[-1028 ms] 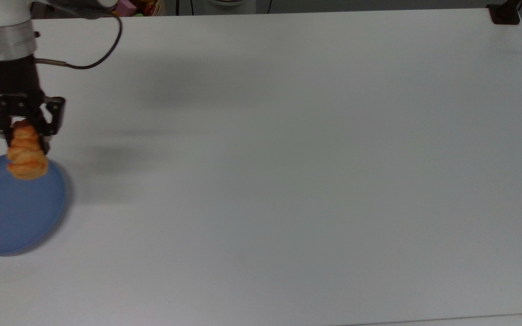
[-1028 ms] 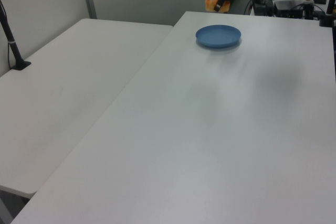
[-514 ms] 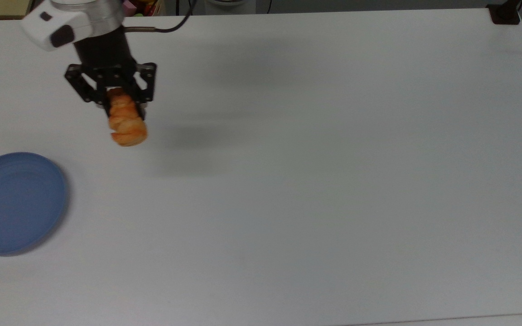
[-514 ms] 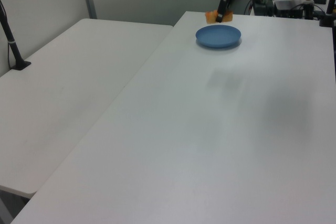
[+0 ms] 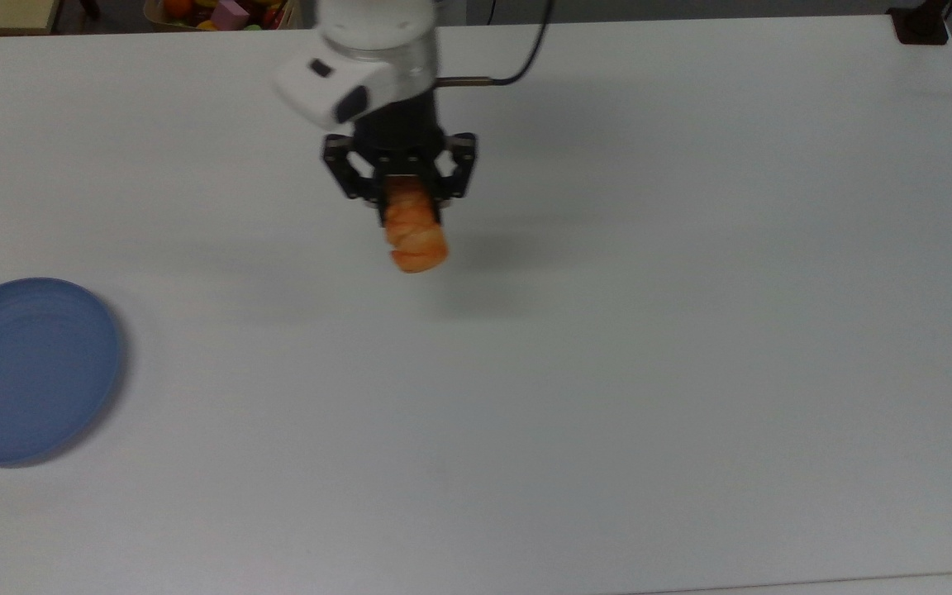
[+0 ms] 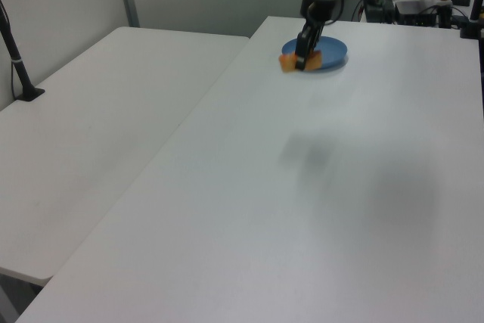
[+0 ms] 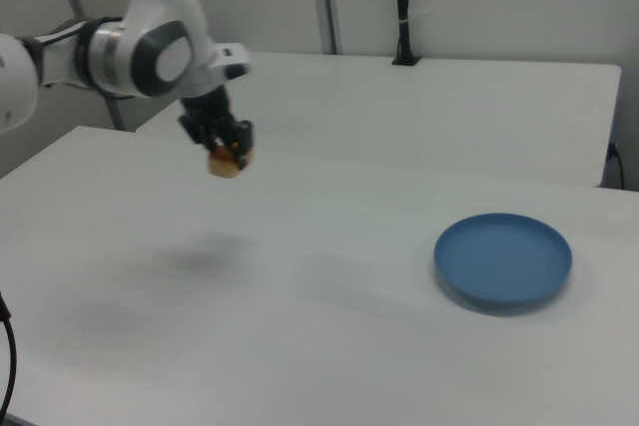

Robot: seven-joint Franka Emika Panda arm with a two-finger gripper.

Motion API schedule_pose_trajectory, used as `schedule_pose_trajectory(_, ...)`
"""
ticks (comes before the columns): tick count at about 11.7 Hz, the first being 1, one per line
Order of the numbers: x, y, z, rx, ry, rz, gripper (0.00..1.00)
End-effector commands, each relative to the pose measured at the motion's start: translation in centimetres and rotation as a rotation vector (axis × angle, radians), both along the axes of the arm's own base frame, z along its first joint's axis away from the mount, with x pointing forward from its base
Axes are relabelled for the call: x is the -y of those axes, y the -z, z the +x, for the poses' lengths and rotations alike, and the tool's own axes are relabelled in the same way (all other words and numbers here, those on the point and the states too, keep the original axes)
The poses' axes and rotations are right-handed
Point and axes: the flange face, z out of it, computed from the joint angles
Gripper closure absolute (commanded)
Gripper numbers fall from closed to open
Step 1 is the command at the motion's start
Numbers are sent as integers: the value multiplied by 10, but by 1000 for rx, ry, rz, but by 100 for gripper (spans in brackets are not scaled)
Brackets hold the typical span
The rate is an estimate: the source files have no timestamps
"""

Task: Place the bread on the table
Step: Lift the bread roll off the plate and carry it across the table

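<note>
The golden-orange bread (image 5: 415,235) hangs in the air above the white table (image 5: 608,372), and its shadow falls on the tabletop just below and to the right in the top view. My gripper (image 5: 401,197) is shut on the bread's middle. In the left view the bread (image 6: 290,63) hangs in front of the blue plate. The right view has the gripper (image 7: 222,146) holding the bread (image 7: 225,164) well above the table (image 7: 300,326), far to the left of the plate.
An empty blue plate (image 5: 26,368) rests at the top view's left edge, also in the left view (image 6: 327,51) and the right view (image 7: 502,257). A second white table (image 6: 91,134) adjoins. A black clamp post (image 5: 921,25) stands at the far corner.
The gripper has carried the bread from above the plate's rim far to the top view's right, out over the middle of the table. The plate has stayed in place, empty.
</note>
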Motion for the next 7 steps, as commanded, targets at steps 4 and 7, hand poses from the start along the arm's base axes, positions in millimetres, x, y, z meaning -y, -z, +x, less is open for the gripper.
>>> schedule_pose_trajectory(4, -158, 56, -28, 31, 1, -61, 47)
schedule_pose_trajectory(7, -208, 100, -27, 95, -1, -37, 47)
